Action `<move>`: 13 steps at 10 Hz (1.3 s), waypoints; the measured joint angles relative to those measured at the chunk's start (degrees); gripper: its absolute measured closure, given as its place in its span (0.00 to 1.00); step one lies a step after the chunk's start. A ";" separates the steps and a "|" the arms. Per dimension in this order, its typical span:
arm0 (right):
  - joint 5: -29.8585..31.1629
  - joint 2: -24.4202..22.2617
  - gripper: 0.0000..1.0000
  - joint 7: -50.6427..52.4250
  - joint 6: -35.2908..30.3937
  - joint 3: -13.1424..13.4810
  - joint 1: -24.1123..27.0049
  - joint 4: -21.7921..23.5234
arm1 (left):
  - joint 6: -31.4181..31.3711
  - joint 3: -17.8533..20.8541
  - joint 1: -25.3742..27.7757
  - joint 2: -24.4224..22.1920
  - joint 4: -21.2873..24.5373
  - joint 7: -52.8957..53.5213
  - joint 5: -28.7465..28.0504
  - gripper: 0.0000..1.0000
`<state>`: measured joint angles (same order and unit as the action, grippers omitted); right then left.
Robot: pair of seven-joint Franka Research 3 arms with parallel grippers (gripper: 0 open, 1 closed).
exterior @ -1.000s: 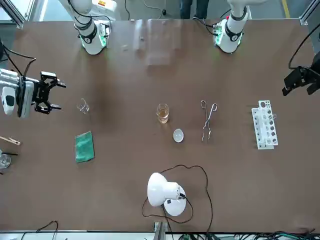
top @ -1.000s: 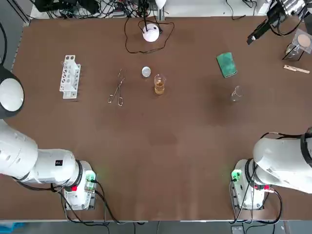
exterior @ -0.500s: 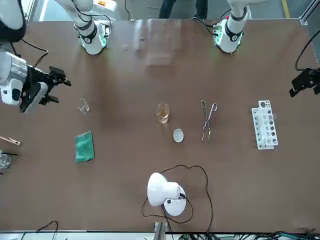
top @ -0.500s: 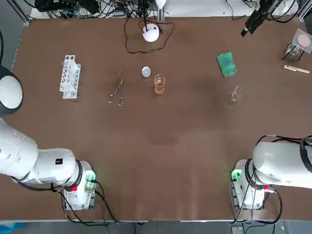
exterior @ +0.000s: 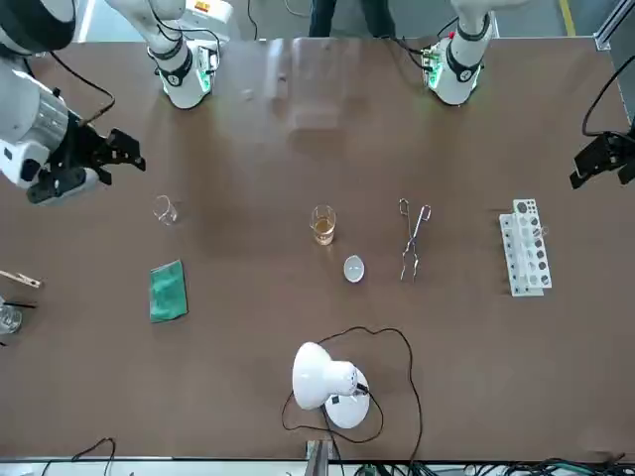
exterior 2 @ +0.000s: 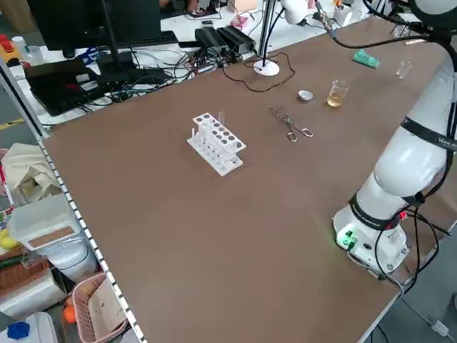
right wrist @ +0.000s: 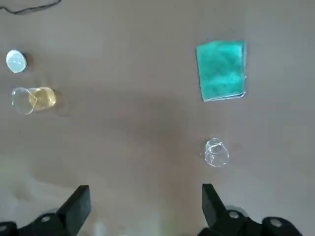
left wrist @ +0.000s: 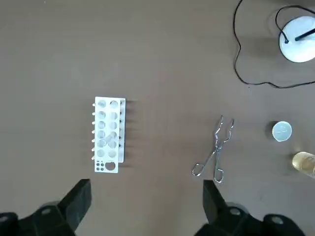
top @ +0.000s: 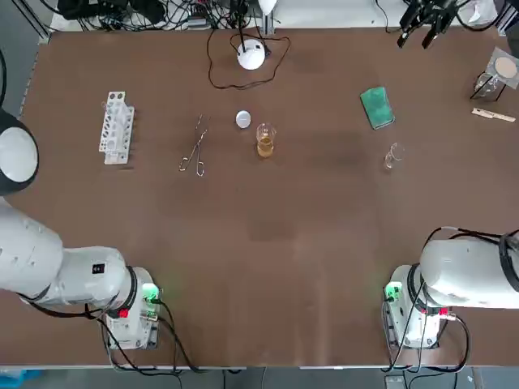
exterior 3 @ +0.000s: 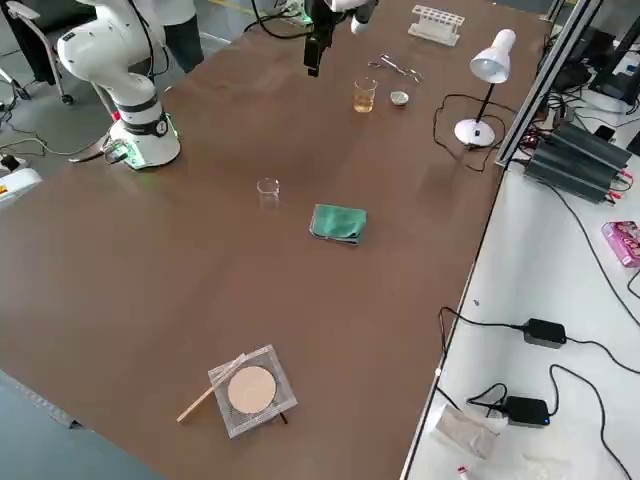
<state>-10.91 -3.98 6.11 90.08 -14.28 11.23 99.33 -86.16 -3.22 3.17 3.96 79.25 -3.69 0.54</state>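
My right gripper (exterior: 99, 159) hangs high over the table's right side, open and empty (right wrist: 145, 211). Below it I see a small empty beaker (right wrist: 216, 153), a green cloth (right wrist: 221, 71), a beaker of amber liquid (right wrist: 34, 99) and a small round cap (right wrist: 16, 61). High over the left side, my left gripper (exterior: 603, 164) is also open with nothing in it (left wrist: 145, 209). It looks down on a white test tube rack (left wrist: 109, 135) and metal tongs (left wrist: 214, 155). Neither gripper touches anything.
A white desk lamp (top: 251, 55) with a looping black cable stands at the far middle edge. A wire mesh with a round pad (top: 503, 69) and a wooden stick (top: 493, 115) lie at the far right. Cables and equipment crowd the bench beyond the table.
My right gripper has swung and turned above the right side, moving inward over the table. The left gripper has shifted only slightly. The objects on the table have not moved.
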 joint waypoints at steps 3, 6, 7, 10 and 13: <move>4.35 -0.05 0.00 -3.40 -1.65 -0.04 -0.78 -5.08 | 0.06 0.01 0.00 -0.05 -0.03 0.00 0.00 0.00; 4.66 -0.01 0.00 -7.47 -1.96 0.66 -0.77 -5.37 | 0.11 0.06 0.01 -0.05 -0.02 0.00 0.00 0.00; 4.67 0.07 0.00 -7.66 -1.96 1.00 -0.77 -5.36 | 0.11 0.07 0.02 -0.05 -0.03 0.00 0.00 0.00; 4.71 0.14 0.00 -7.80 -1.83 3.02 -2.68 -5.36 | 0.14 0.09 0.06 -0.05 -0.03 0.08 0.00 0.00; 5.14 0.30 0.00 -7.83 -0.04 14.77 -13.02 -5.35 | 0.90 0.09 0.08 -0.05 -0.03 0.12 0.00 0.00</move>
<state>-5.76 -3.68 -1.72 90.04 0.48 -1.79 93.98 -85.26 -3.13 3.25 3.91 79.22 -3.57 0.54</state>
